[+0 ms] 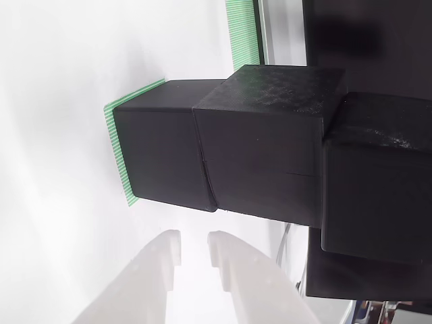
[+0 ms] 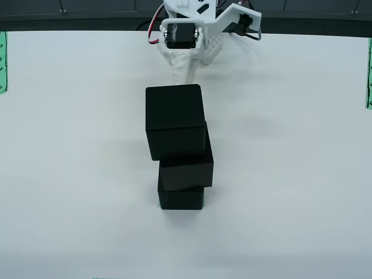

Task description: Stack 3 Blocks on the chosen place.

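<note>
In the view that rides on the gripper, the picture is turned on its side. The three blocks form one stack: the bottom block (image 1: 162, 148) rests on the green-and-white striped chosen place (image 1: 118, 148), the middle block (image 1: 263, 142) on it, and the top block (image 1: 378, 182) nearest the right edge. Each sits slightly offset and twisted from the one below. My gripper (image 1: 194, 246) is beside the stack, a little open, its white fingers apart and holding nothing. From above, the top block (image 2: 174, 116), middle block (image 2: 186, 165) and bottom block (image 2: 181, 199) stand in front of the gripper (image 2: 185, 72).
Another striped patch (image 1: 243, 34) lies farther off, next to a dark glossy panel (image 1: 371, 34). From above, striped patches show at the left edge (image 2: 2, 61) and right edge (image 2: 368, 72) of the white table (image 2: 290, 174). The arm's base (image 2: 203, 23) is at the top.
</note>
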